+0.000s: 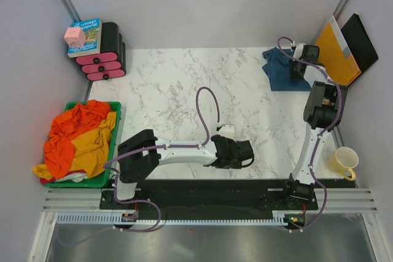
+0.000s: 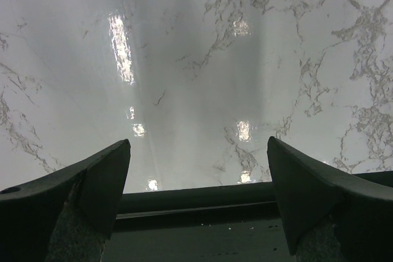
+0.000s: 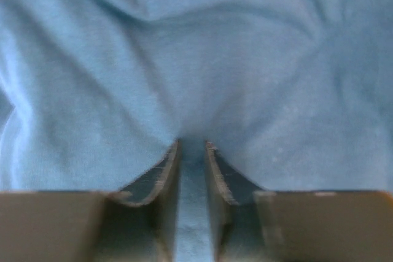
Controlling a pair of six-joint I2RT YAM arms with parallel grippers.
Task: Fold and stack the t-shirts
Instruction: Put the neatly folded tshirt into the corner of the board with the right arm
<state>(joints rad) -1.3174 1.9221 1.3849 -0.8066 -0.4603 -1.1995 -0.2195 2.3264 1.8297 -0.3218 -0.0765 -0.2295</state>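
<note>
The dark teal-blue t-shirt lies bunched at the table's far right corner. My right gripper is down on its right part, and in the right wrist view its jaws are slightly apart over the blue cloth. The orange t-shirt and the mustard yellow t-shirt lie heaped in the green bin at the left. My left gripper is open and empty low over the bare marble near the front edge, shown also in the left wrist view.
A yellow mug stands at the front right. An orange folder and a black board lean at the far right. A black and pink rack with a book and a pink cube stands at the far left.
</note>
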